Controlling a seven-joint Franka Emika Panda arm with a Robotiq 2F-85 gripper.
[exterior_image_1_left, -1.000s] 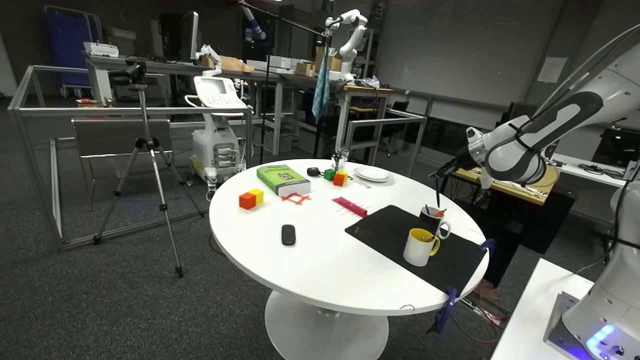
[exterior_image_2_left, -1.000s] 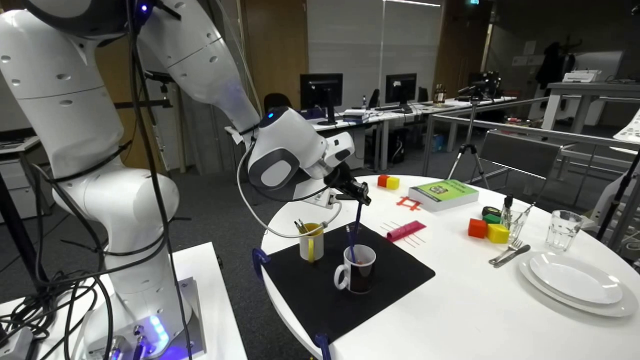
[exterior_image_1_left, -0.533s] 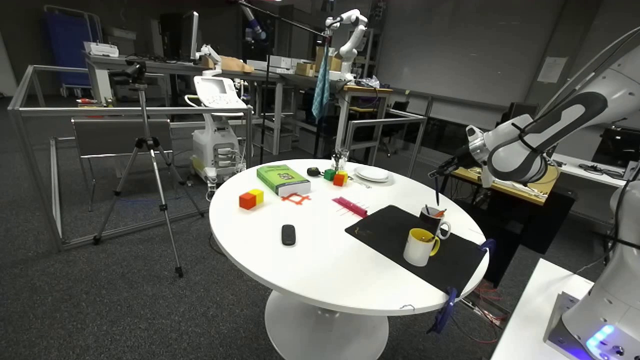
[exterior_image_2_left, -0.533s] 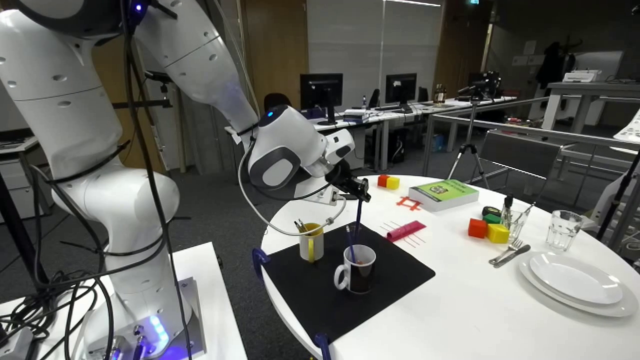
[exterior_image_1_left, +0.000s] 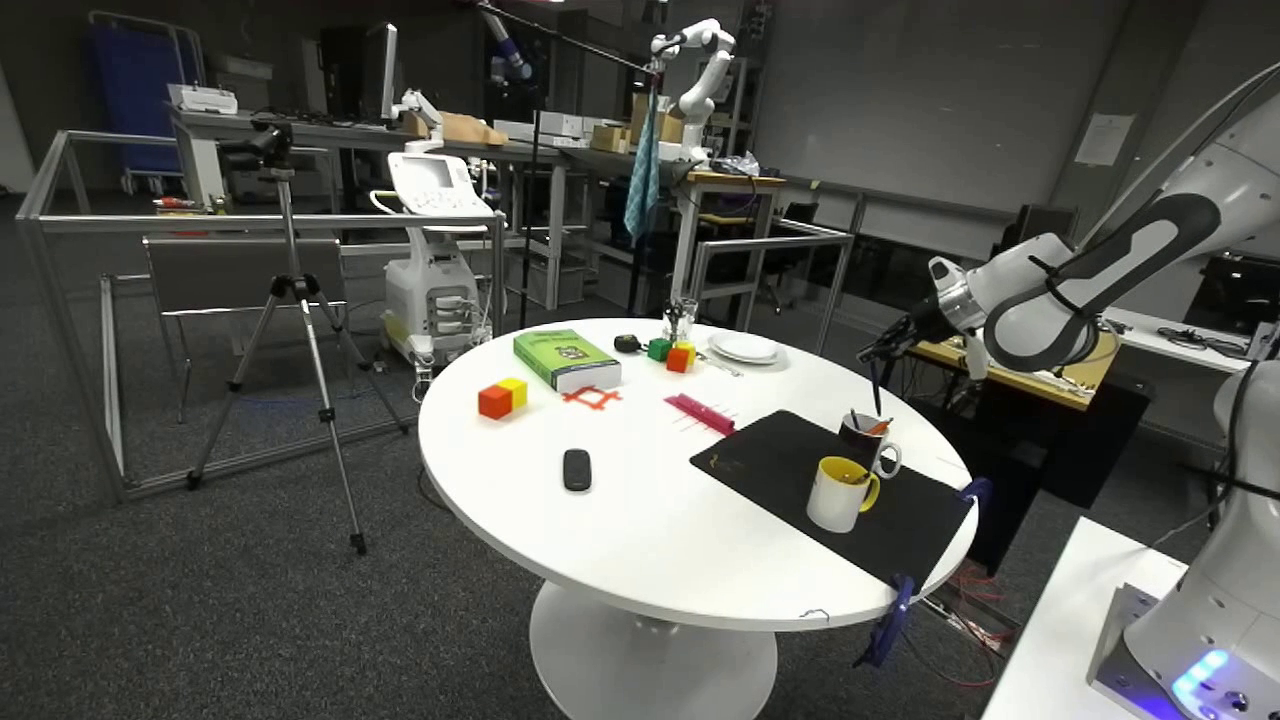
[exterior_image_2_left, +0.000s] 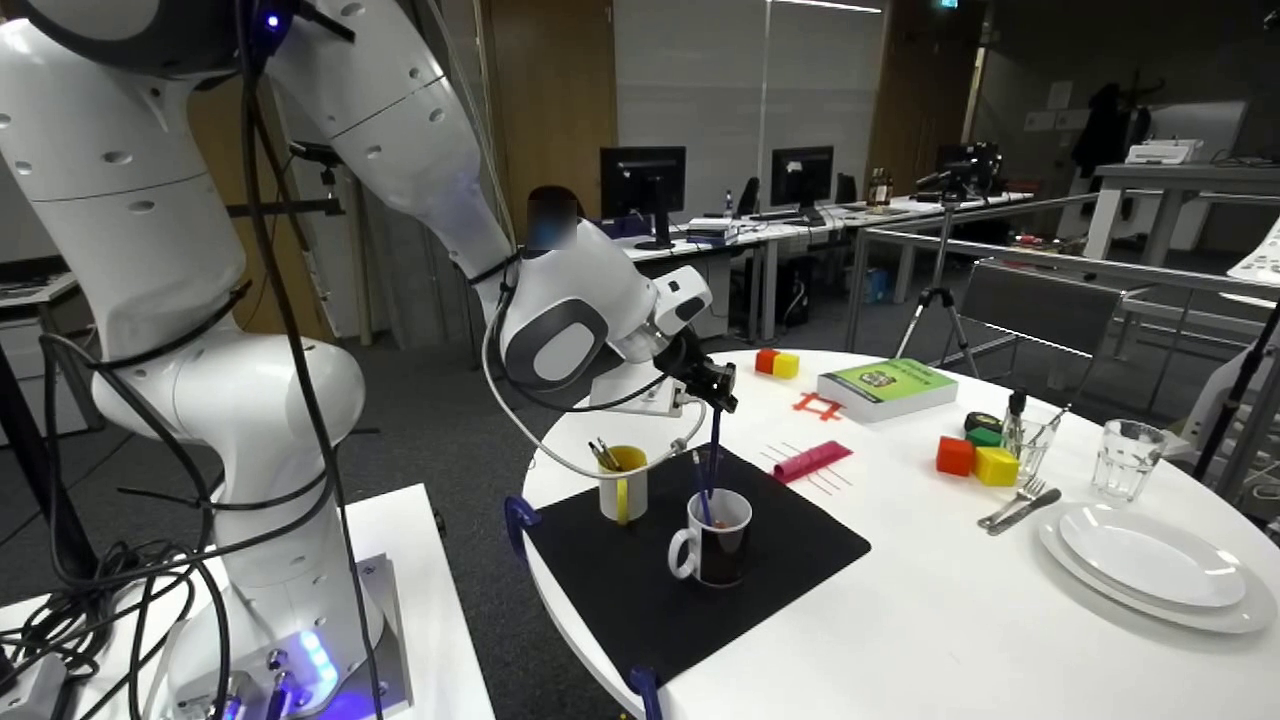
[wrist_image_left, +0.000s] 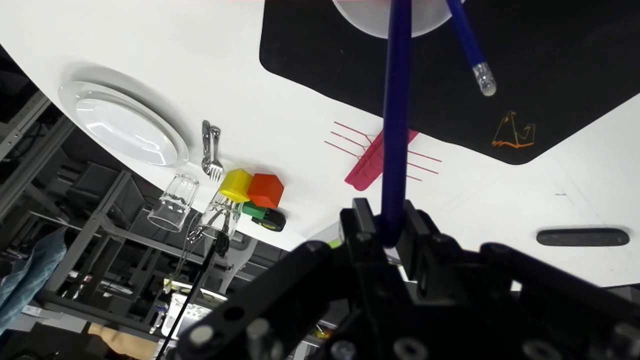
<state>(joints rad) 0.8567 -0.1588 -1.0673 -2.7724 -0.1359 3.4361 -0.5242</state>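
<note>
My gripper is shut on a long dark blue pen, which hangs steeply downward from the fingertips. In both exterior views its lower end is close to the rim of a black-and-white mug; whether it dips inside I cannot tell. A blue pencil with an eraser end leans in that mug, and something orange shows at its rim. Beside it stands a white mug with a yellow inside, holding several thin sticks. Both mugs sit on a black mat.
Blue clamps grip the table edge. A white cable loops from the wrist past the yellow mug. Across the table lie a pink piece, a green book, coloured cubes, a glass, plates and a black device.
The arm has shifted slightly, mostly in the last half second, and the gripper sits a touch lower. The pen stays in the grip, its tilt slightly changed. The mugs have not moved.
</note>
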